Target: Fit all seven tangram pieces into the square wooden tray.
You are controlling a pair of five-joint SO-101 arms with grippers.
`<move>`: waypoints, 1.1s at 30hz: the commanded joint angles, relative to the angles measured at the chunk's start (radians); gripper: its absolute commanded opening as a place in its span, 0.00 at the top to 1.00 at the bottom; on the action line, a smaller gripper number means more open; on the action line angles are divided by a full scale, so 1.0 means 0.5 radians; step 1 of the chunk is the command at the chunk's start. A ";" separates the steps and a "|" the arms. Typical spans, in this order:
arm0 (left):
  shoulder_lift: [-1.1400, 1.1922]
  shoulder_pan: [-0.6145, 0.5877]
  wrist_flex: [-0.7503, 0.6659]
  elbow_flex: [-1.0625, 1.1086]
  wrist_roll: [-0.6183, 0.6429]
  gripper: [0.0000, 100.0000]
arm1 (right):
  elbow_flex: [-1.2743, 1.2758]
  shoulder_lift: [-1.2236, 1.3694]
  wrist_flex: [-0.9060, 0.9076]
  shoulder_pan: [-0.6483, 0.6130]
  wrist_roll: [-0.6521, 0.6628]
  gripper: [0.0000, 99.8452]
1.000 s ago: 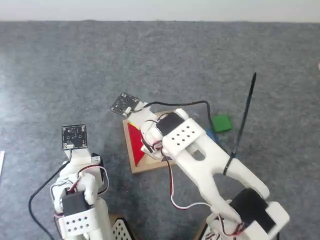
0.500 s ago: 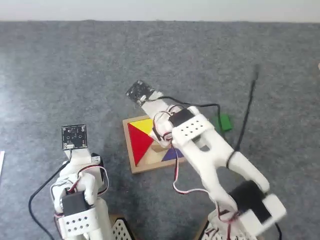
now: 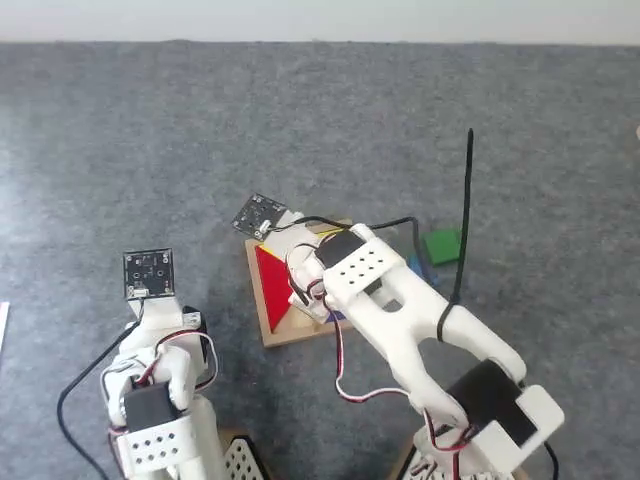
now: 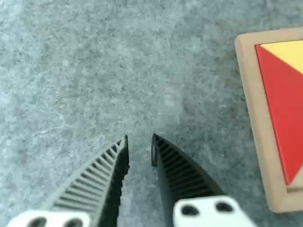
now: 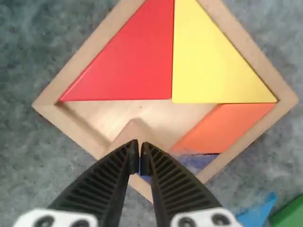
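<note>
The square wooden tray (image 5: 71,125) holds a red triangle (image 5: 132,61), a yellow triangle (image 5: 208,61), an orange piece (image 5: 222,125) and a purple piece (image 5: 196,161). My right gripper (image 5: 138,143) is shut just above the tray's near corner, with its tips at a tan, wood-coloured shape (image 5: 136,128). From above, the right arm (image 3: 370,280) covers most of the tray (image 3: 300,335), leaving the red triangle (image 3: 270,285) showing. My left gripper (image 4: 139,138) hangs slightly open over bare carpet beside the tray (image 4: 248,94), with nothing between its fingers.
A green piece (image 3: 441,246) and a blue piece (image 3: 416,268) lie on the grey carpet just right of the tray; both also appear as the blue piece (image 5: 255,213) and green piece (image 5: 291,213). A black cable (image 3: 462,220) arches over them. The left arm (image 3: 160,390) stands at the front left.
The right arm swung back and to the right, uncovering the tray, then returned over it. The left arm has not moved.
</note>
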 commanded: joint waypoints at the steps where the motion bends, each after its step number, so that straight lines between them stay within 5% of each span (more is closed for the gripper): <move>1: -0.037 -0.012 0.006 -0.023 -0.003 0.92 | -0.018 -0.130 -0.008 0.087 0.006 0.98; 18: -0.037 -0.012 0.006 -0.023 -0.003 0.92 | 0.236 -0.287 0.041 0.137 0.709 0.93; 25: -0.037 -0.012 0.006 -0.023 -0.003 0.92 | 0.313 -0.275 -0.029 0.069 0.730 0.83; 33: -0.037 -0.012 0.006 -0.023 -0.003 0.92 | 0.408 -0.272 -0.161 -0.054 0.718 0.82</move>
